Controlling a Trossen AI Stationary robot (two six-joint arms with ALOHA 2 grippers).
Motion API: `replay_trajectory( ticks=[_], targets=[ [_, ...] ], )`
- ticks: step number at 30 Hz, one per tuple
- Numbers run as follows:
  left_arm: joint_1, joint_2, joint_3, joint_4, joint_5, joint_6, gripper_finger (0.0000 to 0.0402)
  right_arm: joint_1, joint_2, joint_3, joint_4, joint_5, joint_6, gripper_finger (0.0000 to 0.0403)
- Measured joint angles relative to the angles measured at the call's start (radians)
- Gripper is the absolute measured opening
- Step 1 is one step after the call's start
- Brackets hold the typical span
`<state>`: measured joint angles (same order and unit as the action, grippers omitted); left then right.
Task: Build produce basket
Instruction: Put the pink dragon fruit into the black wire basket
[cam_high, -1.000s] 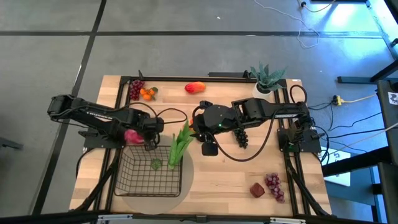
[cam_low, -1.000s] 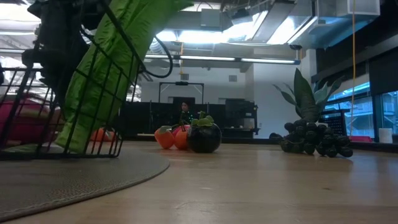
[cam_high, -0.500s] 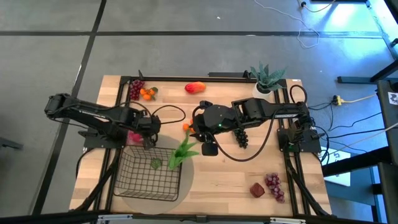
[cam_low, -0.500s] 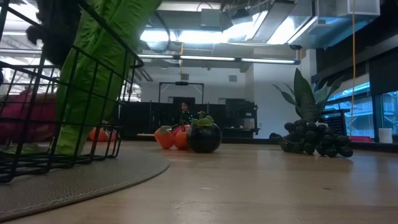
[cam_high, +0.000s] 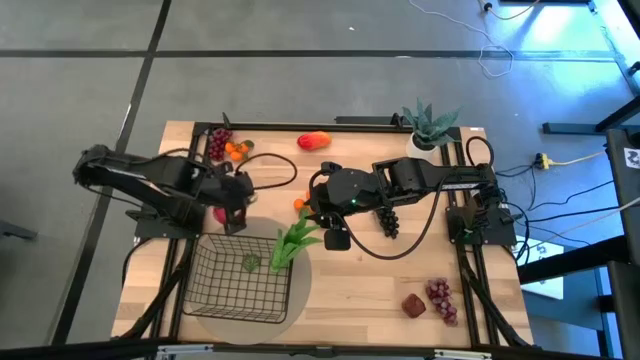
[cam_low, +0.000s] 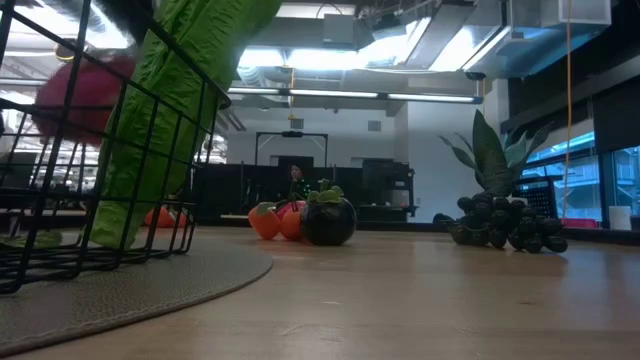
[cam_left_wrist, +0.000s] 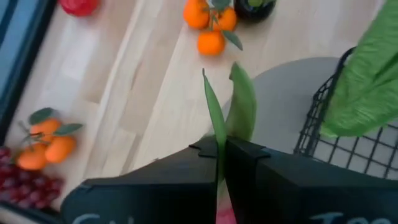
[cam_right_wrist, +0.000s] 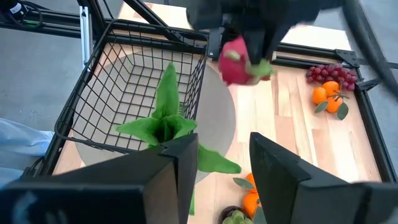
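Nearest the front edge of the pale wooden bench (cam_high: 350, 290), the shallow black wire-mesh basket (cam_high: 238, 281) is sitting on a round grey mat (cam_high: 297, 262) at about 7 o'clock. A long green leafy stalk (cam_high: 291, 241) is leaning over the basket's 1 o'clock corner, half inside and half hanging past the rim. At 5 o'clock a red-purple grape bunch (cam_high: 440, 298) is lying beside a dark red fruit (cam_high: 413, 305), with bare boards between them and the basket.

Just beyond the basket's far rim, the left pincer (cam_high: 232, 210) is hovering clamped on a pink dragon fruit (cam_right_wrist: 236, 61), clear of the wire. The right pincer (cam_high: 336, 238) is hanging at the bench's middle, beside the stalk, its fingers (cam_right_wrist: 278, 180) standing apart. A dark grape bunch (cam_high: 388, 221) is lying at 3 o'clock of it.

Along the far edge, small oranges (cam_high: 237, 151) are lying at 11 o'clock, a red-orange mango (cam_high: 314, 141) at 12, and a spiky green plant in a white pot (cam_high: 430, 128) at 1 o'clock.
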<state>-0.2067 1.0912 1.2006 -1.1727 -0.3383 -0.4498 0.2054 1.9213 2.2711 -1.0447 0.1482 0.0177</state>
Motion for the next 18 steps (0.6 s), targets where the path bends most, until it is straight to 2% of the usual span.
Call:
replay_trajectory(
  ticks=[4,8,14,18],
  targets=[
    [-0.055,0.0,0.107,-0.07,-0.019,-0.049,0.0,0.0,0.0,0.0,0.0,0.0,0.0,0.0133],
    [-0.124,0.0,0.186,-0.046,-0.002,-0.098,0.0,0.0,0.0,0.0,0.0,-0.001,0.0,0.0133],
    [-0.25,0.001,0.22,0.092,0.041,-0.194,0.0,0.002,0.0,0.0,0.0,-0.011,-0.035,0.0133],
    [-0.357,0.005,0.22,0.194,0.032,-0.233,0.0,0.002,0.0,0.0,-0.001,-0.102,-0.086,0.0133]
  ],
)
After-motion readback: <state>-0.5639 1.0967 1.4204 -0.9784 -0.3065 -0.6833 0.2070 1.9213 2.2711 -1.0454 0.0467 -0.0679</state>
